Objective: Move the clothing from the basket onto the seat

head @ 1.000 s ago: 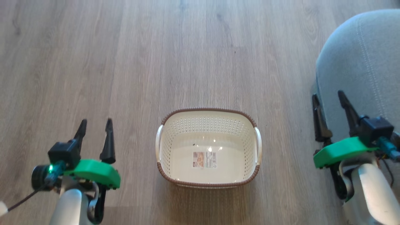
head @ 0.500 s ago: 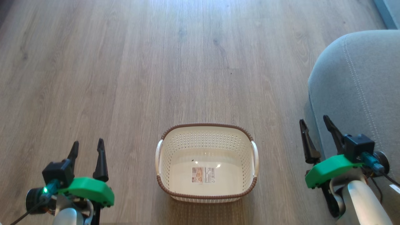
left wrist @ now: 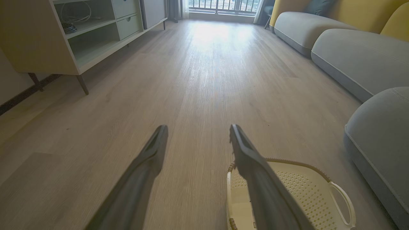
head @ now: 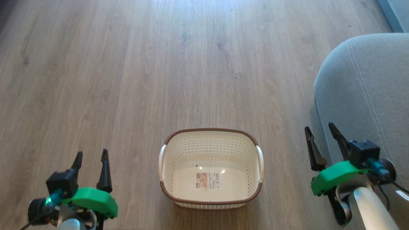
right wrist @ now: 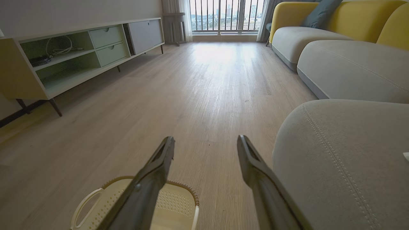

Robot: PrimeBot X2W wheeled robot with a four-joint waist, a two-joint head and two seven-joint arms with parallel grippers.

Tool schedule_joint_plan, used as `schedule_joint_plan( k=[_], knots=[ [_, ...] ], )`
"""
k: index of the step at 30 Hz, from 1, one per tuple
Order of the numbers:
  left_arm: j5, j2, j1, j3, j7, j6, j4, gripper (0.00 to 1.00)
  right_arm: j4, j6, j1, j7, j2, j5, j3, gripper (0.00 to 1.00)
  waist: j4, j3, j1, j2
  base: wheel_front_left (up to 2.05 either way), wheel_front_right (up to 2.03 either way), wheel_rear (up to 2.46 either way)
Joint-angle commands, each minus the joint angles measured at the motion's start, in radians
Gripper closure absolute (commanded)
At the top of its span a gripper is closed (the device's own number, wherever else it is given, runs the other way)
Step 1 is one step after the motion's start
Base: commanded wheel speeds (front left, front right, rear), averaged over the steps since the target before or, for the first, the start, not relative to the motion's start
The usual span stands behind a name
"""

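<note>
Left gripper at 9 o'clock of basket, right gripper at 3 o'clock beside seat; fingers point 12, jaws spread, gripping nothing.

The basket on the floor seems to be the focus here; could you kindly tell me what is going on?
Nothing is being handled right now. The basket stands on the wooden floor between the robot's arms, holding only a label sticker on its base. The left pincer and right pincer hover open and hold nothing, one on each side of it, the right one beside the grey seat.
</note>
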Motion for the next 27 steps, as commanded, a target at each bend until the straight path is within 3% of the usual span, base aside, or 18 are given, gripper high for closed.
schedule_joint_plan(
  k=[1, 4, 5, 9, 27],
  knots=[
    [0.007, 0.007, -0.022, 0.032, -0.01, 0.007, -0.033, 0.0, -0.026, 0.0, -0.01, -0.009, 0.003, -0.006, 0.014, 0.0, 0.0, 0.001, 0.0001, -0.0001, 0.0, 0.0, 0.0],
    [0.006, 0.007, -0.023, 0.031, -0.01, 0.006, -0.036, 0.0, -0.023, 0.0, -0.013, -0.009, 0.003, -0.006, 0.013, 0.0, 0.0, 0.003, 0.0001, -0.0001, 0.0, 0.0, 0.0],
    [0.0, 0.0, 0.0, 0.0, 0.0, 0.001, -0.002, 1.0, 0.003, 0.0, 0.0, 0.0, 0.0, 0.0, -0.003, 1.0, 0.0, 0.003, 0.0001, -0.0001, 0.0, 0.0, 0.0],
    [-0.001, -0.006, 0.017, -0.004, 0.006, 0.0, 0.05, 1.0, 0.056, 0.0, 0.021, 0.002, 0.003, 0.001, 0.004, 1.0, 0.0, 0.004, 0.0001, -0.0001, 0.0, 0.0, 0.0],
    [-0.202, -0.004, 0.006, 0.003, 0.056, -0.011, 0.033, 1.0, 0.025, 0.0, 0.026, 0.053, 0.012, 0.198, -0.017, 1.0, -0.003, 0.0, 0.0001, -0.0001, 0.0, 0.0, 0.0]
  ],
)
